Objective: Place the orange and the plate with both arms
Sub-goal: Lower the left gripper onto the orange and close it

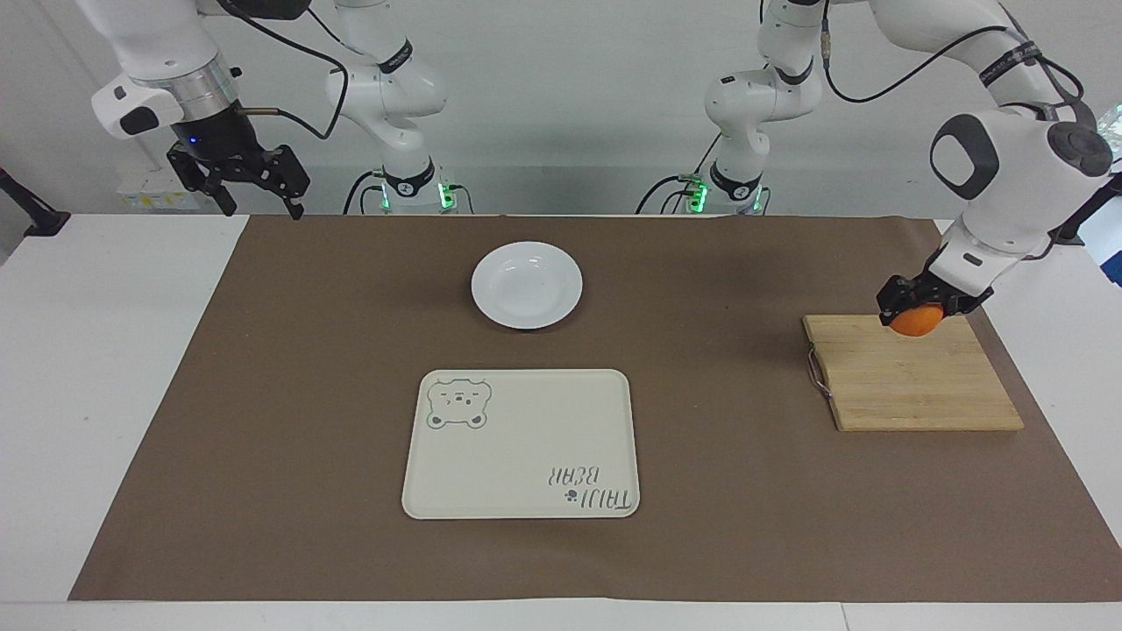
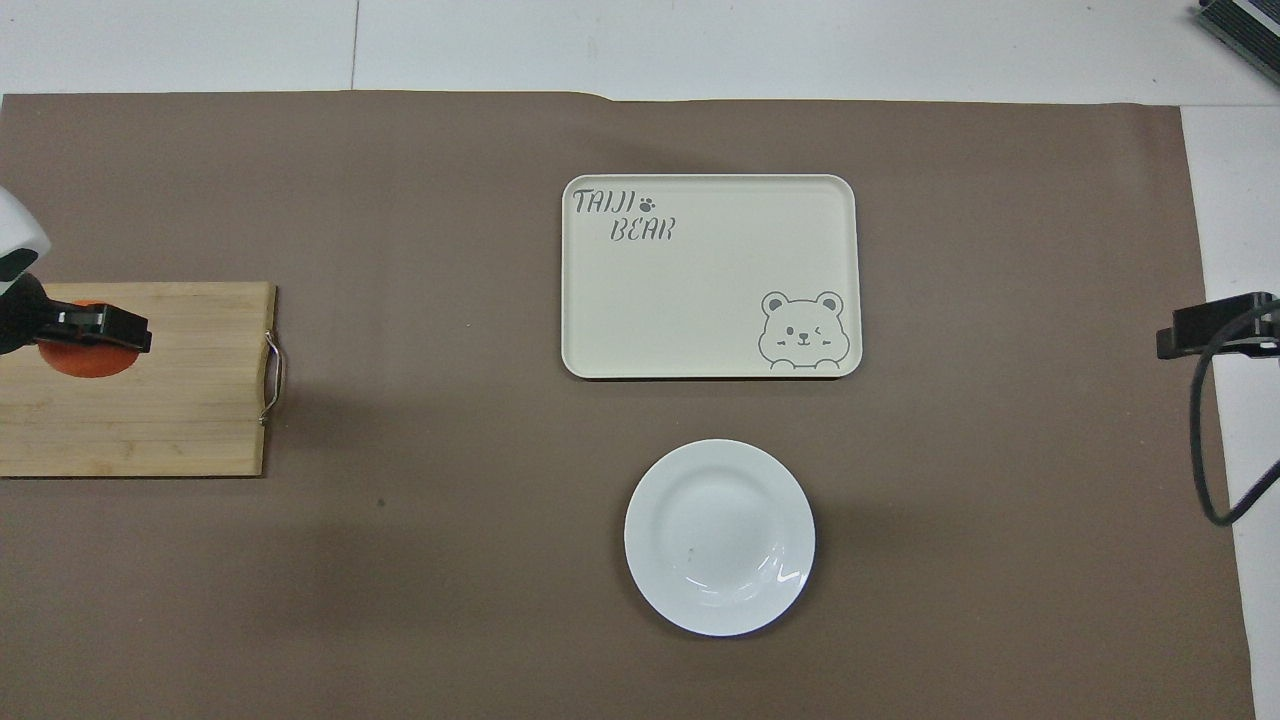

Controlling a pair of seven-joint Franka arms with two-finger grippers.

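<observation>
My left gripper is shut on the orange and holds it in the air over the wooden cutting board at the left arm's end of the table. In the overhead view the left gripper and orange show over the board. The white plate sits on the brown mat, nearer to the robots than the cream bear tray; the plate is bare. My right gripper is open and waits in the air over the table's edge at the right arm's end.
The cream tray with the bear drawing lies mid-table, with nothing on it. The cutting board has a metal handle on its side toward the tray. Two smaller arms with green lights stand at the robots' end.
</observation>
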